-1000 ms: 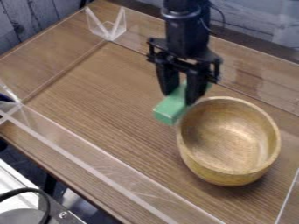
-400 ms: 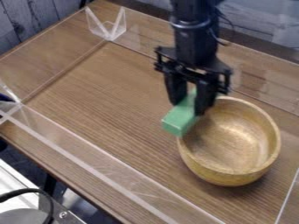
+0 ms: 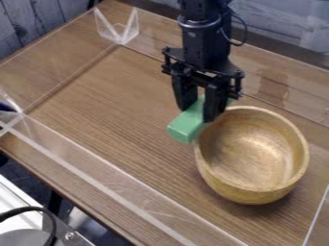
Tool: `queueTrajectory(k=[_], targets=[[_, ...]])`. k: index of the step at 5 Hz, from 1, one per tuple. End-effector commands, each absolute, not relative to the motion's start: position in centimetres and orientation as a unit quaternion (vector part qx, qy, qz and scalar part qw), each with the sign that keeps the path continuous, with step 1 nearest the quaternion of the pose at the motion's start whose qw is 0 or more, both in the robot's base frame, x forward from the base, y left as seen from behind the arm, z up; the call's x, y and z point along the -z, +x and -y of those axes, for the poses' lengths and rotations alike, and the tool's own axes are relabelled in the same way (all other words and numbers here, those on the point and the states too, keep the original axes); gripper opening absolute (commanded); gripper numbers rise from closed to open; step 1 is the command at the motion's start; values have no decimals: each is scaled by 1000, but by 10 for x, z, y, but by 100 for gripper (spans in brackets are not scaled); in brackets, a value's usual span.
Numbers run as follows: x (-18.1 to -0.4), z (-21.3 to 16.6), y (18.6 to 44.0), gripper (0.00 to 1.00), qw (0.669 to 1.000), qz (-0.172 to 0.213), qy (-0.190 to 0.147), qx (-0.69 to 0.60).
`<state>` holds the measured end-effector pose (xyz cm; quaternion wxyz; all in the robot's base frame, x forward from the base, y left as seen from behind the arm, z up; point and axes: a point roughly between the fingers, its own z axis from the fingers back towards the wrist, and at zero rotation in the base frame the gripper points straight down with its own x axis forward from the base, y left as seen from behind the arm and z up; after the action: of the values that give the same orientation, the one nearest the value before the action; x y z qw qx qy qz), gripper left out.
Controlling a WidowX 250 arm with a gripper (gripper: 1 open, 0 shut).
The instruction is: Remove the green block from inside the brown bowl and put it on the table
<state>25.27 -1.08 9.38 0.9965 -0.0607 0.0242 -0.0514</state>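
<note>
One green block clamped in the pincer, just left of the brown bowl.

No text, label, brand, number or sign can be read anywhere here; every surface in view is plain and bare of lettering.

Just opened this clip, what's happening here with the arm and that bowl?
A single robot arm points its gripper straight down, shut on the green block. The block is out of the brown bowl, which sits empty, and hangs just left of its rim over the table. It does not look set down yet.
</note>
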Motion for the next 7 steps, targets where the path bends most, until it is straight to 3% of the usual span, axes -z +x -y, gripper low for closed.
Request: queueTrajectory(k=[1,3,6,7], targets=[[-107,-2,265,0,998,7,-54,43],[-94,-46,273,0,999,3,-41,18],[-56,-89,279,0,1000,-11,-19,1],[-59,-89,279,100,1000,-11,-19,-3]])
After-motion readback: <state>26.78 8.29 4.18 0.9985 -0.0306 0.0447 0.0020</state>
